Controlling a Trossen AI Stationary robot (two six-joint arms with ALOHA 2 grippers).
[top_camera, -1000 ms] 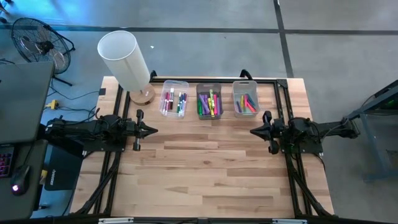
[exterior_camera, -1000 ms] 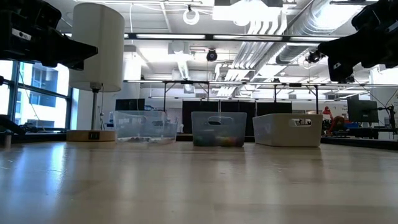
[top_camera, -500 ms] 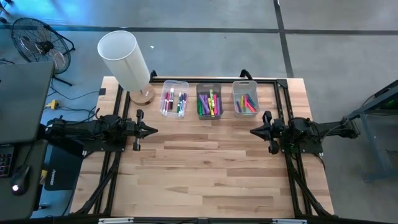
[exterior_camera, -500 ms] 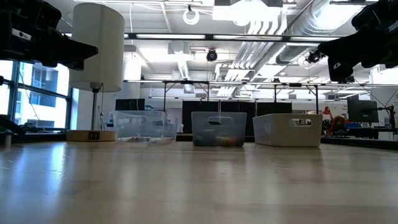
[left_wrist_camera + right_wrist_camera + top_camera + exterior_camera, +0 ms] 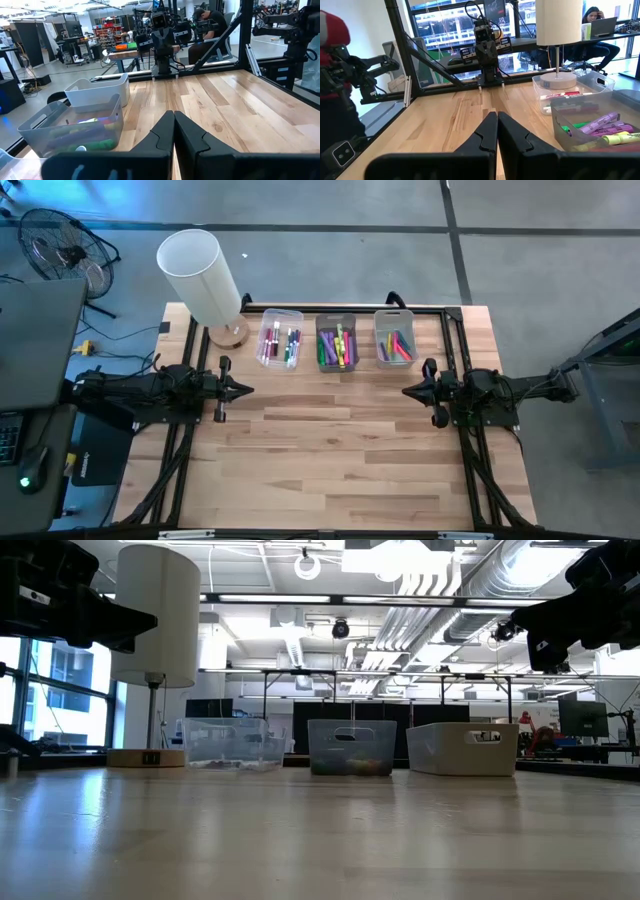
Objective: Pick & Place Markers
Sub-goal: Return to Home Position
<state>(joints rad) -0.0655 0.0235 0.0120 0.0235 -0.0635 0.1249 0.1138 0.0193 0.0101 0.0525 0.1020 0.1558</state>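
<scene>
Left gripper [image 5: 244, 390] and right gripper [image 5: 406, 391], fingers [image 5: 163, 133] tight together, empty, well apart from the markers [image 5: 340, 345].

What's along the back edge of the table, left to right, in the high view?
white lamp → left bin → middle bin → right bin. All three bins hold markers.

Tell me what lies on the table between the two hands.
Only bare table, per the high view: the left hand and right hand face each other, both shut.
</scene>
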